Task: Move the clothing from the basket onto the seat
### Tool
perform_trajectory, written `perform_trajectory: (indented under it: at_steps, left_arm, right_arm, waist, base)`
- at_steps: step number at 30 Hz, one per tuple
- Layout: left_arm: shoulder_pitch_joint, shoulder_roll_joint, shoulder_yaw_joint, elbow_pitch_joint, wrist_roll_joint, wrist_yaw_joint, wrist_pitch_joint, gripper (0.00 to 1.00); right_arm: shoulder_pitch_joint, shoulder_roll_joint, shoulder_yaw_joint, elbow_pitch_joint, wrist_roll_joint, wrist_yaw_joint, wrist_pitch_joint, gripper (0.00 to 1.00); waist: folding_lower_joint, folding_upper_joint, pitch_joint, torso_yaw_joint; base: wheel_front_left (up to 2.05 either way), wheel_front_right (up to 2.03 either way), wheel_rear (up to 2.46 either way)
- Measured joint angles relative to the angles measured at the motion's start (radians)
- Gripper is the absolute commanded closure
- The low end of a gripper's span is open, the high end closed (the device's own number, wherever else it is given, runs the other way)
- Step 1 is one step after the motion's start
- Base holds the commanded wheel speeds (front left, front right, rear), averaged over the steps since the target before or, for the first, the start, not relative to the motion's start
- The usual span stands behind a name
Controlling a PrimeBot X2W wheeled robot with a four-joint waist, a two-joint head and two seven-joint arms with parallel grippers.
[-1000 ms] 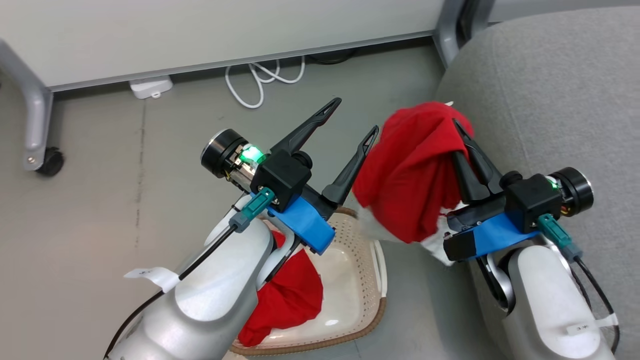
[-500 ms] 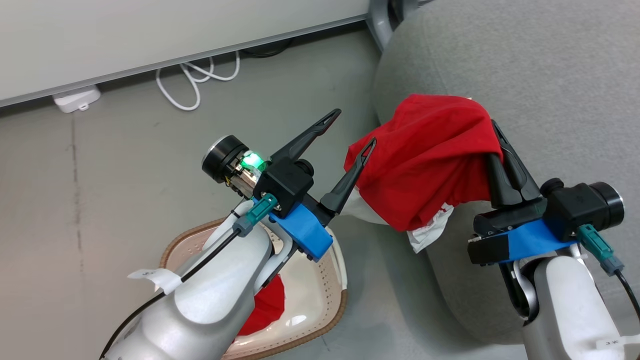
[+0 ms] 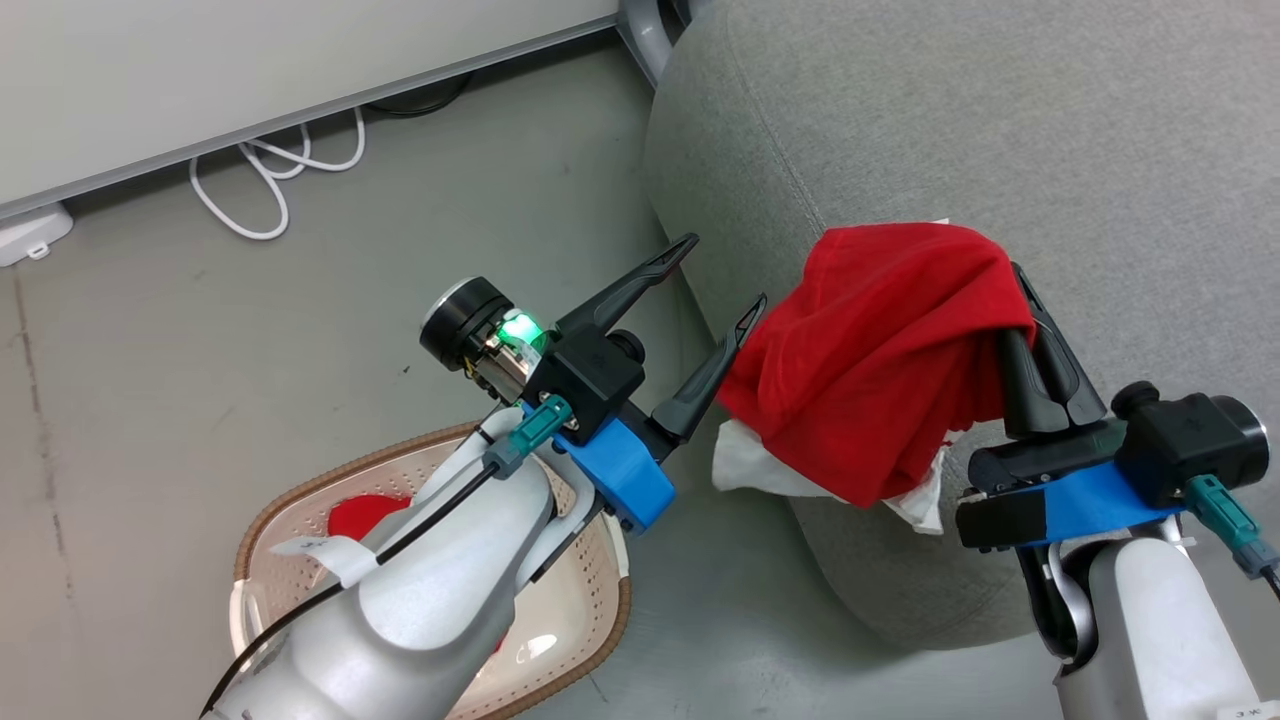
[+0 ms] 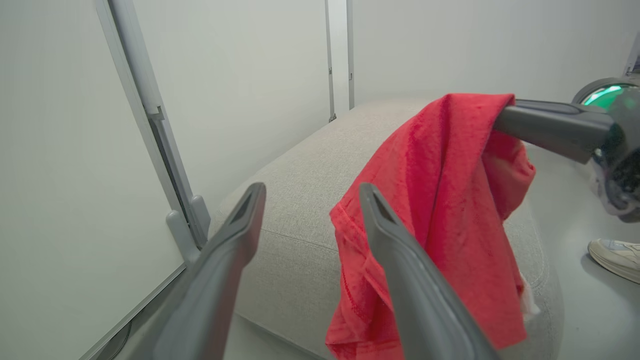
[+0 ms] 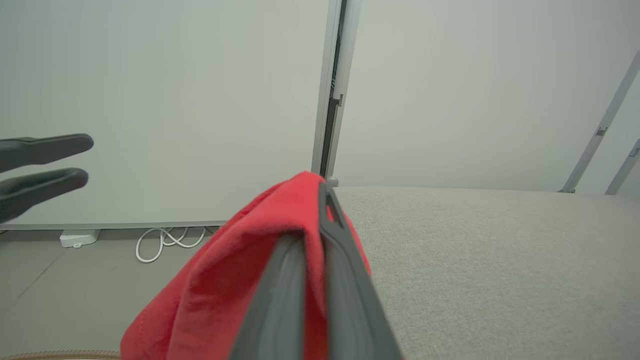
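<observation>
My right gripper [image 3: 1022, 290] is shut on a red garment [image 3: 880, 370] with white trim, which hangs from its fingers over the left edge of the grey seat [image 3: 1000, 130]. In the right wrist view the fabric [image 5: 225, 280] drapes over the closed fingers [image 5: 345, 280], with the cushion [image 5: 500, 260] just behind. My left gripper [image 3: 725, 270] stands open and empty, its nearer fingertip close beside the hanging garment [image 4: 440, 200]. Below my left forearm sits the cream basket [image 3: 600, 640] on the floor, with a patch of red clothing [image 3: 360, 512] showing inside.
A white cable [image 3: 270, 170] loops on the grey floor by the pale partition wall, beside a white adapter [image 3: 30, 235]. A grey partition leg [image 3: 640, 25] stands at the seat's far corner. A person's shoe [image 4: 617, 255] rests on the floor past the seat.
The head camera has swung towards the seat. My right gripper has carried the red garment from beside the basket to above the seat's edge. The left gripper stays open.
</observation>
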Motion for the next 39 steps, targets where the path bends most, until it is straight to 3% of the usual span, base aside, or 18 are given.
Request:
perform_trajectory:
  at_steps: [11,20,31,39]
  left_arm:
    - [-0.006,0.016,-0.006,-0.005,0.0,-0.004,0.0,0.0]
    - [-0.067,0.036,-0.004,-0.032,0.022,-0.002,0.004,0.0]
    - [-0.151,0.088,0.001,-0.08,0.055,0.003,0.033,0.0]
    - [-0.187,0.124,0.005,-0.125,0.068,0.012,0.055,0.0]
  right_arm:
    - [-0.047,0.0,-0.046,-0.073,0.016,0.0,0.0,1.0]
    - [-0.317,-0.029,-0.206,-0.166,-0.012,0.0,0.0,1.0]
    - [-0.644,-0.21,-0.375,-0.162,-0.001,0.0,0.0,1.0]
    - [-0.721,-0.31,-0.451,-0.037,0.022,0.0,0.0,1.0]
  waist:
    - [0.0,-0.0001,0.027,-0.005]
    - [0.0001,0.0,0.14,0.021]
    - [0.0001,-0.0001,0.33,0.043]
    - [0.0002,-0.0001,0.443,0.045]
  base:
    - [0.0,0.0,0.0]
    - [0.0,0.0,0.0]
    - [0.0,0.0,0.0]
    - [0.0,0.0,0.0]
